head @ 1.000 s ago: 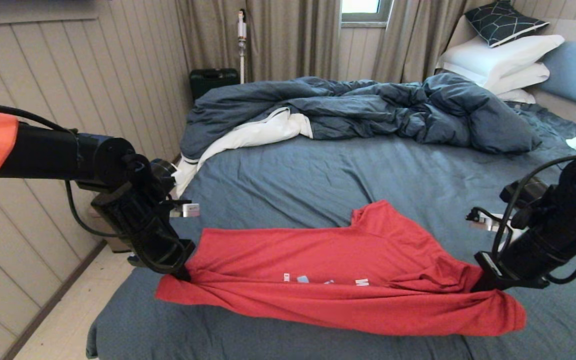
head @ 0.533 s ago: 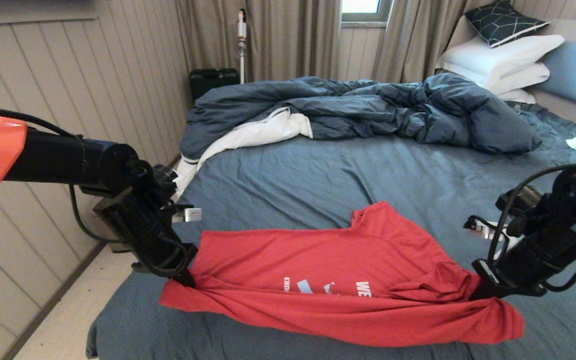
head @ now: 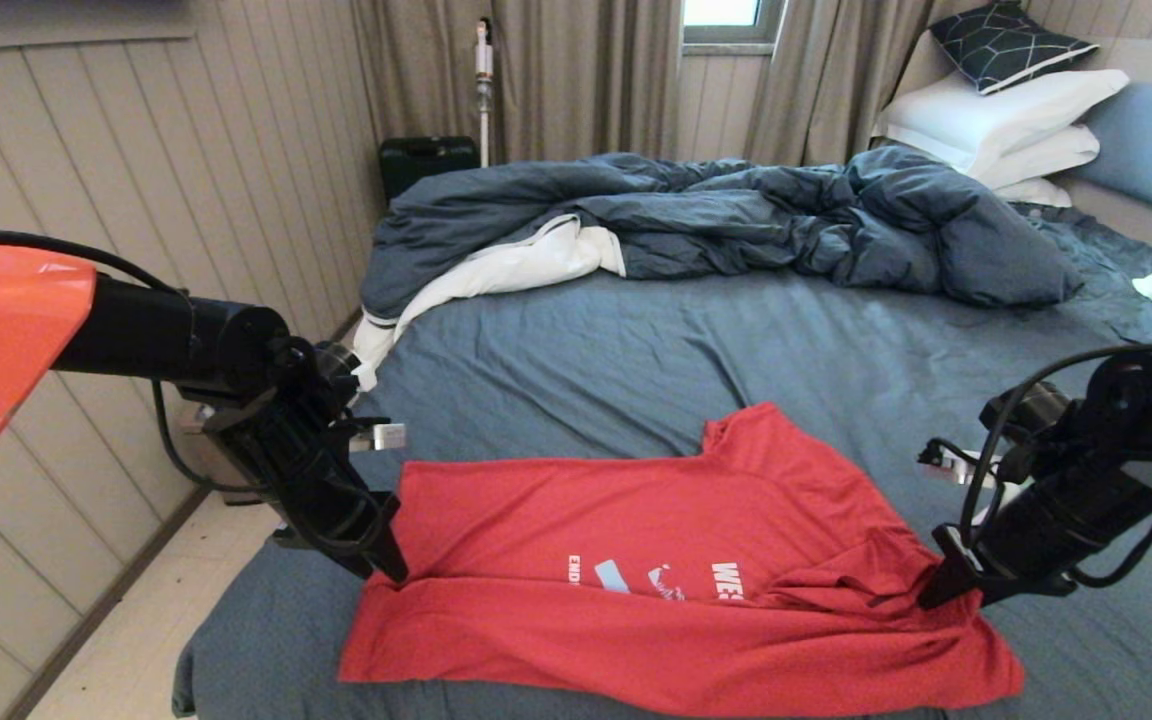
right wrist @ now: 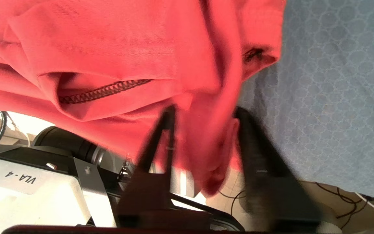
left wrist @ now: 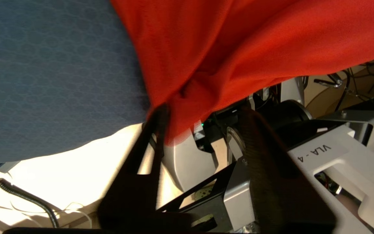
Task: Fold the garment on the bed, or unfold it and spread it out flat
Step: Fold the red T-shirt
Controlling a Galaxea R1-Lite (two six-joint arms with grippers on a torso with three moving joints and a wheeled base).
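Observation:
The garment [head: 656, 580], a red T-shirt with white lettering, lies on the near part of the bed [head: 636, 360], its front edge folded over in a long band. At the shirt's left corner my left gripper [head: 391, 565] stands open; in the left wrist view the left gripper [left wrist: 205, 110] has its jaws apart, with a tip of the red garment [left wrist: 239, 42] hanging against one finger. My right gripper [head: 936, 590] sits open at the shirt's right corner. In the right wrist view a loose fold of the garment [right wrist: 109, 48] dangles between the spread jaws of the right gripper [right wrist: 206, 111].
A rumpled dark blue duvet [head: 736, 215] fills the far half of the bed. White pillows [head: 1006, 120], a dark patterned cushion [head: 1006, 40] and the blue headboard [head: 1151, 150] are at the back right. A panelled wall and a floor strip [head: 136, 640] run along the left.
Both grippers have opened and let the shirt's corners go. The shirt, held stretched just above the sheet before, has dropped onto the bed; both arms have sunk slightly.

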